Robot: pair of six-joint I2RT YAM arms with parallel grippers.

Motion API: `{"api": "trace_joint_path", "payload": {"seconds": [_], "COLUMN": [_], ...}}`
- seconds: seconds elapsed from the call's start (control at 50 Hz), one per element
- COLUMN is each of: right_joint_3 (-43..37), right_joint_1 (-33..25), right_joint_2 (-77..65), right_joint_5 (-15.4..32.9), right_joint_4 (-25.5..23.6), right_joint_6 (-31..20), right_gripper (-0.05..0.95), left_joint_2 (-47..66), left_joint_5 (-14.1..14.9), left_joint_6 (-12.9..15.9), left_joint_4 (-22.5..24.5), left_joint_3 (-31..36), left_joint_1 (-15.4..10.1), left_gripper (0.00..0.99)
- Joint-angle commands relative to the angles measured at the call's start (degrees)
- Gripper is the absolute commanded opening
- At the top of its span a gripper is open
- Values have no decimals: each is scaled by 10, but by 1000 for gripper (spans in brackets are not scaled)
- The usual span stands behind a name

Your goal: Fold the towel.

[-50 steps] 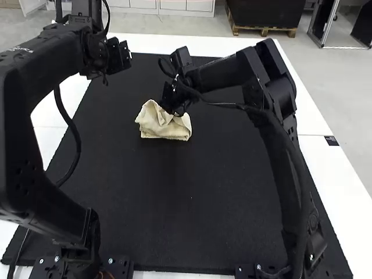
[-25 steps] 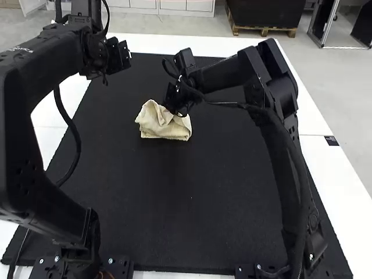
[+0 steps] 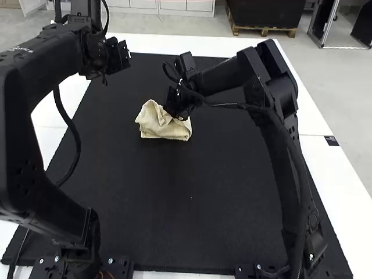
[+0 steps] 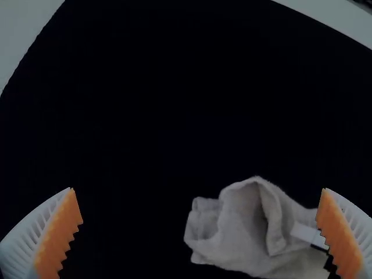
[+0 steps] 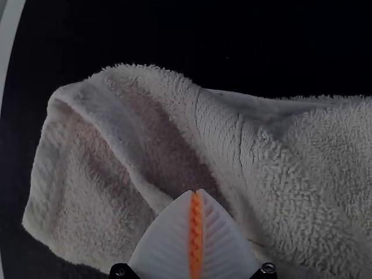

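Lying bunched and partly folded on the black mat (image 3: 163, 203), just past its middle, the towel (image 3: 157, 125) runs its long axis left to right, crosswise between the arms. Its straighter edge faces the arms' bases, while a loose peak rises at the far left. The right gripper (image 3: 181, 114) is at its far right part, fingers clenched together; whether they nip cloth, I can't tell. The left gripper (image 3: 124, 55) hangs well apart, empty, fingers spread wide.

White table (image 3: 329, 168), black mat (image 3: 174, 203), rumpled towel (image 3: 154, 123) atop
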Motion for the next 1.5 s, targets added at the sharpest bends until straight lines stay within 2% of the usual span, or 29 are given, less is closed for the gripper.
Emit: {"api": "trace_joint_path", "payload": {"seconds": [0.0,1.0,1.48], "right_joint_3": [-7,-6,8], "right_joint_1": [-4,1,44], "right_joint_2": [-17,22,31], "right_joint_5": [6,6,4], "right_joint_4": [6,13,14], "right_joint_6": [-3,-3,0], "right_gripper": [-16,-16,-16], "left_joint_2": [-23,-25,-28], "left_joint_5": [6,8,9], "left_joint_6": [-4,-4,-4], "left_joint_4": [3,1,-1], "left_joint_3": [-5,-5,-5], "left_joint_1": [6,8,10], "left_gripper": [949,949,949]}}
